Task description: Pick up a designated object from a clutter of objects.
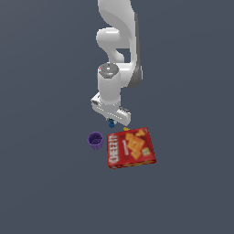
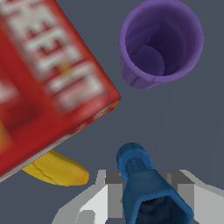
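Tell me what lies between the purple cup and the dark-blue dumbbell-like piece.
Nothing: in the wrist view only bare grey floor separates the purple cup from the dark-blue dumbbell-like piece. The red Cheez-It cracker box sits off to the side.

Plain dark slate-grey floor (image 1: 41,183) fills both views, flat, untextured, uniform. Light is even and diffuse, soft faint shading only close under objects. Same grey surface (image 2: 183,127) shows in the wrist view.

Arm: white, reaching steeply downward, wrist lowest.
Tool (image 2: 144,192): pointing down, close to the desk; fingers (image 2: 105,192) closed on the blue piece (image 2: 142,183).
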Controlling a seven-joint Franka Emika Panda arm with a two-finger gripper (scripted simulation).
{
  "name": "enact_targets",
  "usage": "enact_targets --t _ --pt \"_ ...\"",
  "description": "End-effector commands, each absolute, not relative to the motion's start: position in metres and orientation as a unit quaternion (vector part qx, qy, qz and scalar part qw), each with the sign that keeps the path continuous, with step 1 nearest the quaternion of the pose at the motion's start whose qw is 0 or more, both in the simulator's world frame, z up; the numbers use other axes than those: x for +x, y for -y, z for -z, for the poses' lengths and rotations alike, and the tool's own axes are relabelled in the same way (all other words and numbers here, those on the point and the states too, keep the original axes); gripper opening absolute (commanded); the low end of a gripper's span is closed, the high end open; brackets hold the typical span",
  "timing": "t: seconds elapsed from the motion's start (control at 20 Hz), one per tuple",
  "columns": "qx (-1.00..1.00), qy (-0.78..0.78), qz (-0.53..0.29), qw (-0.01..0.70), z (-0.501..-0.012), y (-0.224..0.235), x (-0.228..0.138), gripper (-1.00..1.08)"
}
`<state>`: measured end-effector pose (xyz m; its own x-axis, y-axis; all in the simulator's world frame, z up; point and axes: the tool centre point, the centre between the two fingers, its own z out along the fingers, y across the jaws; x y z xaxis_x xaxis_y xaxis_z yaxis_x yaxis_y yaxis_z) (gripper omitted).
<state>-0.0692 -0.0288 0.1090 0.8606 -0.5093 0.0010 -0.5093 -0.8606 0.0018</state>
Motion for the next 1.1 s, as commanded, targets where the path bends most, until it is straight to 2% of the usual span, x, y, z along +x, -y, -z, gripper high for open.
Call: enact_targets --t 0.0,1.05 --pt "0.964 0.264 -0.001 0.002 -0.128 0.015 -0.060 -1.00" --pt "0.964 0.264 -0.001 0.001 -0.294 -0.111 0.026 -1.00"
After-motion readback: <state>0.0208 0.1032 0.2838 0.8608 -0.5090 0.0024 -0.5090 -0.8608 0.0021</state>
